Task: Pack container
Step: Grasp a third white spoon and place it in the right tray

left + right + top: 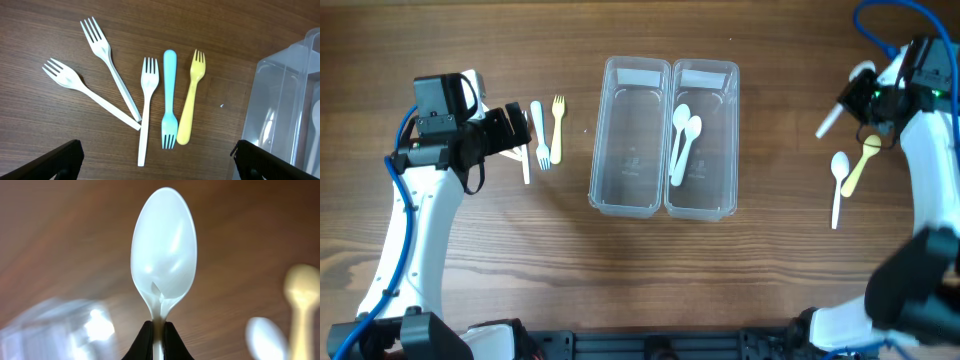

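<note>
Two clear plastic containers stand side by side mid-table. The left one is empty. The right one holds two white spoons. My left gripper is open above a cluster of forks; the left wrist view shows three white forks, a blue fork and a yellow fork lying flat. My right gripper is shut on a white spoon by its handle, held in the air at the far right.
A white spoon and a yellow spoon lie on the wood table below the right gripper; both show blurred in the right wrist view. The left container's corner is at the right of the left wrist view.
</note>
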`<state>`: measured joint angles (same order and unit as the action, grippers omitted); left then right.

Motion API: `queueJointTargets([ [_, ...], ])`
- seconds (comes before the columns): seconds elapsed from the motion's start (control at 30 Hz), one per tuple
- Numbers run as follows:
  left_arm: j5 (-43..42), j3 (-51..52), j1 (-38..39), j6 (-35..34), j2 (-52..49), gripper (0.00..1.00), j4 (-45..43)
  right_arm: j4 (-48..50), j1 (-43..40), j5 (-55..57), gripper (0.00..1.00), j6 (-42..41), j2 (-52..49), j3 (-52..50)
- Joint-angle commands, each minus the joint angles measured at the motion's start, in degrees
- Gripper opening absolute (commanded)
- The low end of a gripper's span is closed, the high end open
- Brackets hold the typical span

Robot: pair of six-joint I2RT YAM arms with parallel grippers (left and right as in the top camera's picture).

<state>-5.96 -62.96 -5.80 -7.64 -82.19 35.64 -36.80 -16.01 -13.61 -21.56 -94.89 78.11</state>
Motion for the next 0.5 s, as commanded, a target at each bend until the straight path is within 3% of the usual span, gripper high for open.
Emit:
queueJointTargets([
  [0.0,-1.1,-1.0,-0.2,-0.6,-0.1,1.0,-0.2,-0.8,11.1,-6.0,0.04,0.6,4.1,1.1],
  [0.13,-1.1,-1.0,-0.2,-0.6,-0.1,1.0,-0.2,-1.3,29.8,1.6,0.04,0.4,-3.6,0.9],
  [0.27,-1.1,-1.0,-0.2,-0.6,-0.1,1.0,0.0,-1.5,34.8,5.0,0.05,0.8,-13.9,0.9],
  [0.37,-1.1,-1.0,-0.2,-0.6,-0.1,1.0,0.0,0.4,34.8,4.7,0.39,4.5,-12.8,1.1],
  [0.47,-1.1,-1.0,-0.2,-0.6,-0.1,1.0,-0.2,1.6,34.6,6.8,0.5,7.1,-6.6,1.3],
])
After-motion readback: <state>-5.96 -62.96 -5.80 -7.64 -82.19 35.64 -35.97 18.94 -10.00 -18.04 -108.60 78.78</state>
